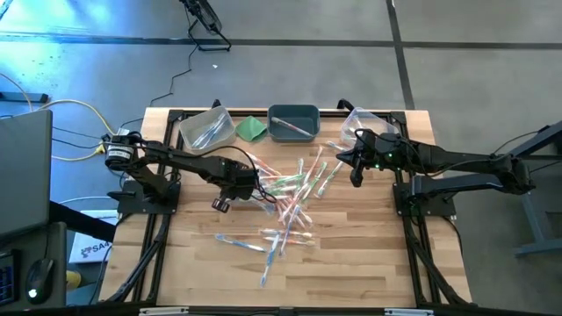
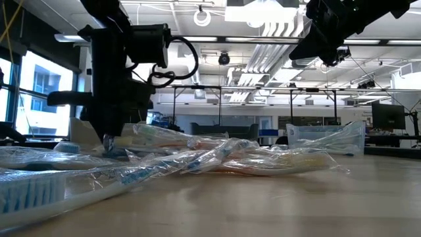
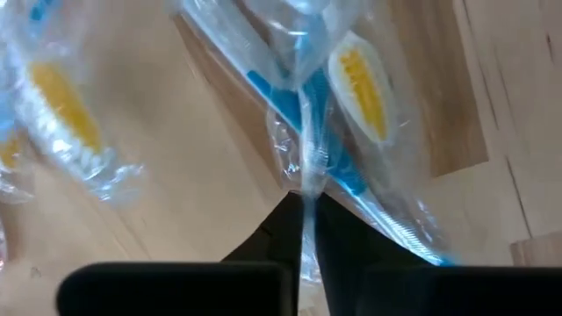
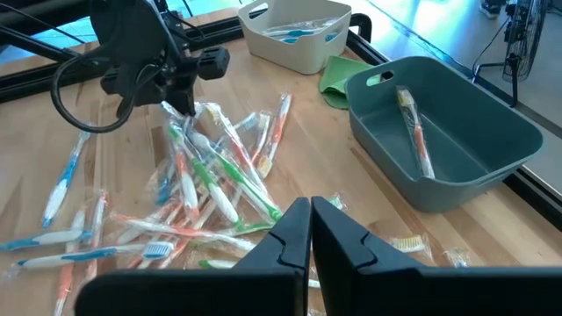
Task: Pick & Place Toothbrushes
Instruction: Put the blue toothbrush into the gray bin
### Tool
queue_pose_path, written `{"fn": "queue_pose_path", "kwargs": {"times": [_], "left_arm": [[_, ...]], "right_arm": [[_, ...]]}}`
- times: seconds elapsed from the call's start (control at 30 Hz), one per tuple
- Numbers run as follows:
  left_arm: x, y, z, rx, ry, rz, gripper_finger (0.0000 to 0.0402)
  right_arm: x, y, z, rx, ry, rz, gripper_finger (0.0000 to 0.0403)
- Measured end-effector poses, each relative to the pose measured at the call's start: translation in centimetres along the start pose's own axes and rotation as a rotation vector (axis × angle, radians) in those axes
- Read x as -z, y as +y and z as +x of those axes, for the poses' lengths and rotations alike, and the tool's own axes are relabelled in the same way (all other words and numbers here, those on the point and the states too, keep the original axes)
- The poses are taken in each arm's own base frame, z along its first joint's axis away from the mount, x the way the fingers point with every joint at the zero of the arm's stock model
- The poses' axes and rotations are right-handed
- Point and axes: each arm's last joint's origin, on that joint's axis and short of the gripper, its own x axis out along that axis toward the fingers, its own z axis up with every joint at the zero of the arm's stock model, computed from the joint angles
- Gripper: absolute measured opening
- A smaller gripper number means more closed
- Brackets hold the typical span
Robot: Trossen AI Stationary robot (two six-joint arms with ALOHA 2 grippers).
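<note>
Several toothbrushes (image 1: 290, 197) in clear wrappers lie in a loose pile on the middle of the wooden table (image 1: 369, 263). My left gripper (image 1: 255, 182) points straight down at the pile's left end, shut on a blue toothbrush (image 3: 342, 167); the right wrist view shows my left gripper (image 4: 183, 107) down among the brushes. My right gripper (image 1: 356, 178) hangs shut and holding nothing above the pile's right side, its fingers (image 4: 294, 233) closed together. My left gripper pinches the clear wrapper (image 3: 306, 180) of the blue toothbrush between its two fingers (image 3: 283, 230), beside the blue handle. The fingers come from above, pointing down. The brush lies low with the others on the table.
Along the far edge stand a pale bin (image 1: 208, 130) holding blue brushes, a folded green cloth (image 1: 252, 129), a grey-blue bin (image 1: 293, 123) with one orange brush and a clear bin (image 1: 364, 123). Bare wood lies toward the near edge.
</note>
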Motion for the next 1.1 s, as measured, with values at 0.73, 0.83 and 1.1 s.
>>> {"fn": "queue_pose_path", "kwargs": {"times": [0.73,0.83,1.1], "left_arm": [[-1.8,1.6,-5.4,-0.019,0.064,-0.057,0.0000],[-2.5,2.2,-7.1,-0.033,0.035,-0.076,0.0000],[-3.3,3.0,-11.7,-0.040,0.021,-0.122,0.0000]], "right_arm": [[0.0,0.0,0.0,0.000,0.000,0.000,0.0005],[0.0,0.0,0.0,0.000,0.000,0.000,0.0005],[0.0,0.0,0.0,0.000,0.000,-0.003,0.0005]]}}
